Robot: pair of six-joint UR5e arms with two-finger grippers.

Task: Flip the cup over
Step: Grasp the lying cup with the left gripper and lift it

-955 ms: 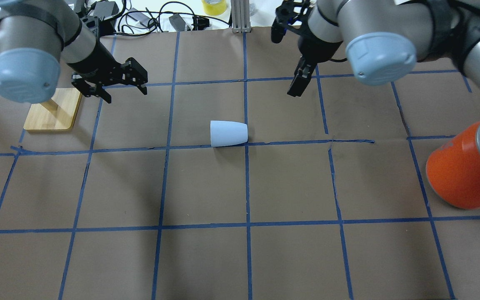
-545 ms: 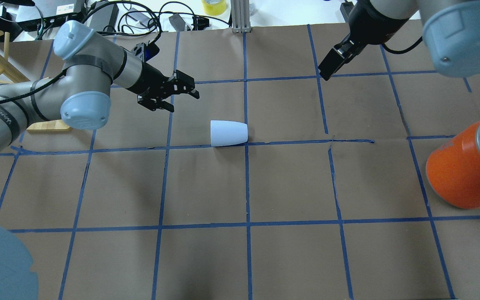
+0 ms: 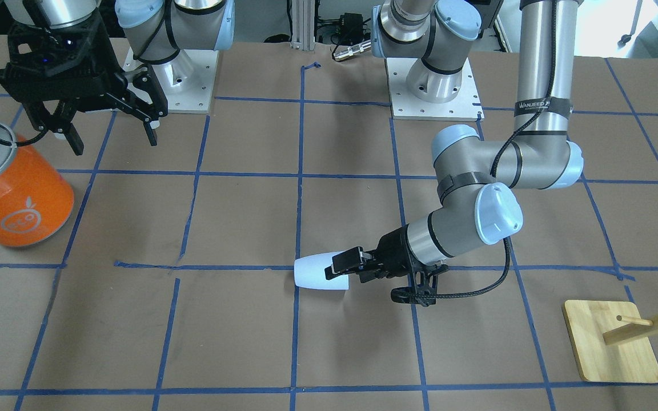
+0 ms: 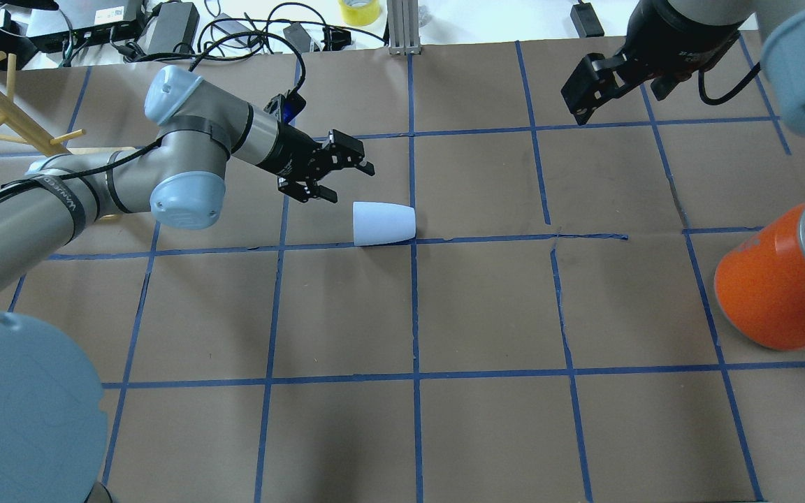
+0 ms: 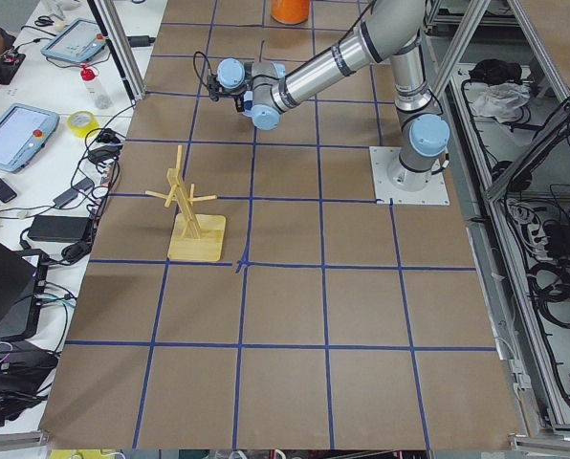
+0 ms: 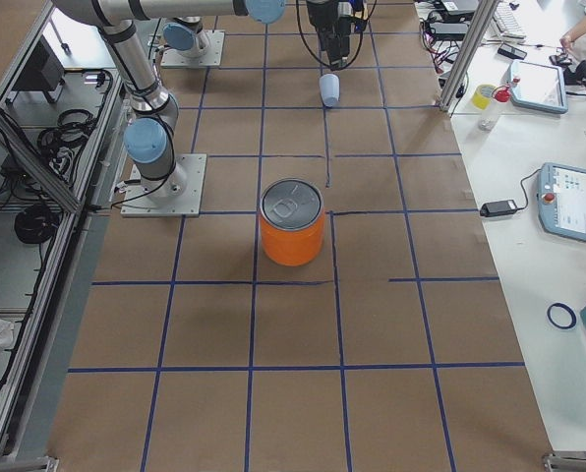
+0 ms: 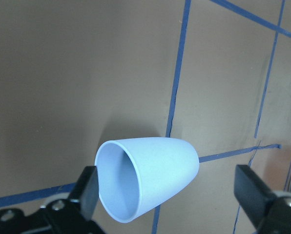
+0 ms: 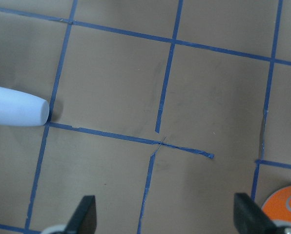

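Observation:
The pale lavender-blue cup (image 4: 383, 223) lies on its side on the brown table, mouth toward my left arm. It also shows in the front view (image 3: 309, 273) and the right wrist view (image 8: 16, 113). My left gripper (image 4: 352, 184) is open and empty, close to the cup's mouth end and not touching it. In the left wrist view the cup (image 7: 150, 180) lies with its open mouth facing the camera, between the two fingers (image 7: 89, 195). My right gripper (image 3: 112, 137) is open and empty, far from the cup at the table's back right (image 4: 584, 98).
A large orange can (image 4: 773, 286) with a silver lid stands at the right edge in the top view, below my right gripper in the front view (image 3: 17, 200). A wooden peg stand (image 3: 612, 339) sits at the left side. Blue tape lines grid the table.
My left gripper has moved right and lower, to the cup's mouth end, still open. My right gripper has drawn back toward the far right. The cup has not moved.

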